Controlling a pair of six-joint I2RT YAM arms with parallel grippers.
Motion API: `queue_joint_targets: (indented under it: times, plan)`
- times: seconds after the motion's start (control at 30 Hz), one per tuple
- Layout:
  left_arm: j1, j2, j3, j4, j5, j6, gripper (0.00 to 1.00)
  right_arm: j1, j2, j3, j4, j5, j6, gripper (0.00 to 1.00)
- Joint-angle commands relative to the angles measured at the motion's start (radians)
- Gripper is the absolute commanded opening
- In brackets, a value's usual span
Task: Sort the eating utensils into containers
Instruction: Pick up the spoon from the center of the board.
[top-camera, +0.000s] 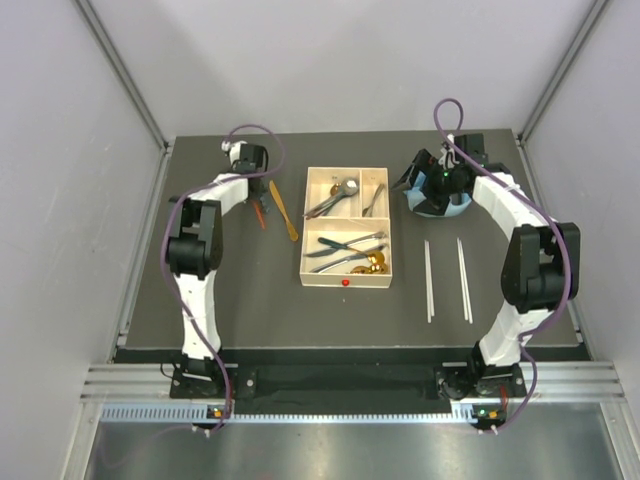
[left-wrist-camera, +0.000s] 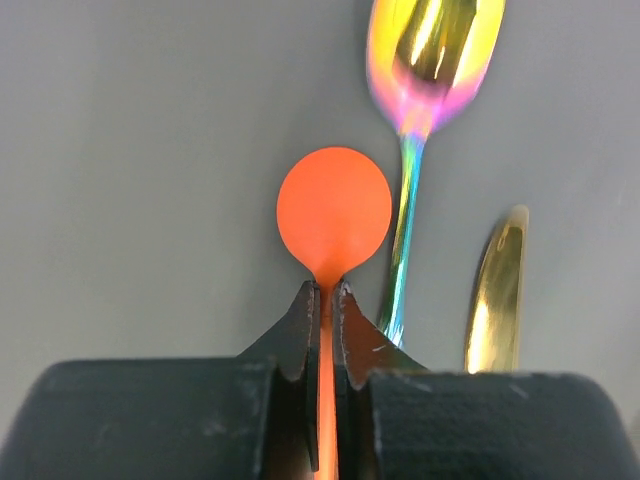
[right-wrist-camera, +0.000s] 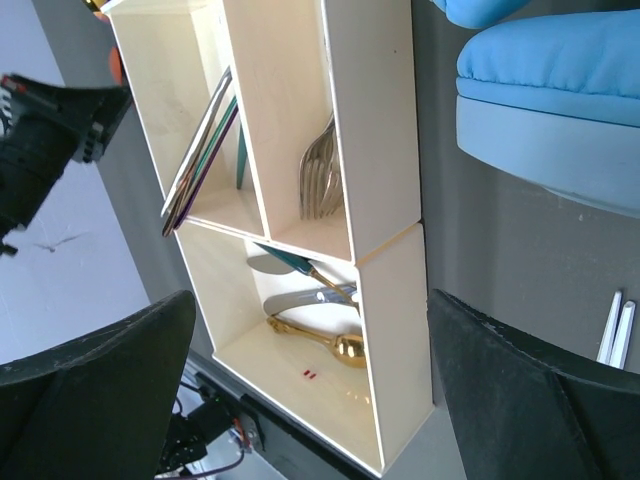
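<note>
**Orange spoon gripped, tray off to the right**

Left fingers clenched on orange spoon handle, long axis in line with them, bowl ahead. Tray rightward across the surface. Right fingers spread, empty, on the tray's far side.

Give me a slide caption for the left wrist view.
Left gripper shut on an orange spoon, with an iridescent spoon and a gold utensil lying beside it.

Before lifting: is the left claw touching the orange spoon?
Touching. The left wrist view shows the left claw shut on the orange spoon, gripping its handle.
</note>
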Motion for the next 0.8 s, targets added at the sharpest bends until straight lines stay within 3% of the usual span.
queue_joint_targets:
  times: [0.0,0.17,0.33,0.57,0.77]
  plan:
    - [0.003,-0.176,-0.172,-0.004,0.089,0.034,0.00,-0.005,0.004,0.048,0.026,-0.008,-0.009,0.99]
    - [0.000,-0.359,-0.261,-0.004,0.142,0.142,0.00,-0.003,0.007,0.037,0.040,-0.020,-0.004,0.99]
    - [-0.023,-0.418,-0.183,-0.012,0.205,0.331,0.00,-0.003,0.020,0.031,0.069,-0.034,0.016,0.99]
    - [-0.150,-0.291,0.056,-0.003,0.447,0.572,0.00,-0.003,0.033,0.051,0.077,-0.051,0.022,0.98]
    - [-0.253,-0.157,0.188,0.037,0.674,0.675,0.00,-0.003,0.018,0.039,0.068,-0.051,0.017,0.98]
